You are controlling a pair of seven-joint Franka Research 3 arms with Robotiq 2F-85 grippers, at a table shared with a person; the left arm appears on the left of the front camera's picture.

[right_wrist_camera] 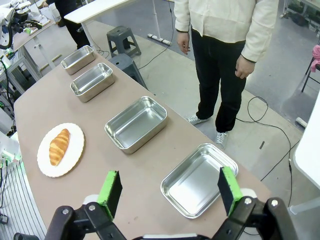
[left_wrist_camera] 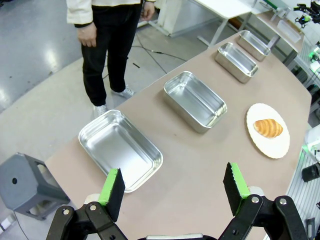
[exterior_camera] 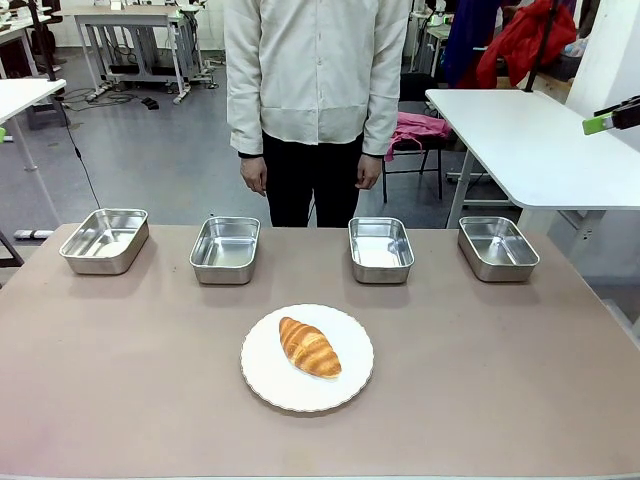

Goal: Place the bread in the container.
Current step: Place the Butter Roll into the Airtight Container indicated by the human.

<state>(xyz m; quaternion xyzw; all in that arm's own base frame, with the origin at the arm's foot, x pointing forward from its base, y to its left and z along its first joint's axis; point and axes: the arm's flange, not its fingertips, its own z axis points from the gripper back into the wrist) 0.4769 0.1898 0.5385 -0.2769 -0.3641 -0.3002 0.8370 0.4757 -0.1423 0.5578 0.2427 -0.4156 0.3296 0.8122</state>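
Observation:
The bread, a golden-brown croissant [exterior_camera: 309, 347] [left_wrist_camera: 268, 127] [right_wrist_camera: 59, 146], lies on a round white plate [exterior_camera: 300, 395] at the table's near middle. Four look-alike steel trays stand empty in a row along the far side [exterior_camera: 104, 240] [exterior_camera: 225, 250] [exterior_camera: 380, 250] [exterior_camera: 497, 247]; nothing marks one as the container. My left gripper [left_wrist_camera: 173, 175] hangs open high above the table's left end, off to the left of the leftmost tray [left_wrist_camera: 120, 150]. My right gripper [right_wrist_camera: 169, 172] is open too, high up, off to the right of the rightmost tray [right_wrist_camera: 199, 180]. Both are far from the croissant.
A person stands behind the table's far edge with both hands [exterior_camera: 254, 175] [exterior_camera: 369, 172] hanging down. A white table [exterior_camera: 530, 140] stands beyond the far right corner and a grey stool [left_wrist_camera: 25, 182] off the left end. A green-padded black finger [exterior_camera: 598, 124] pokes in at upper right.

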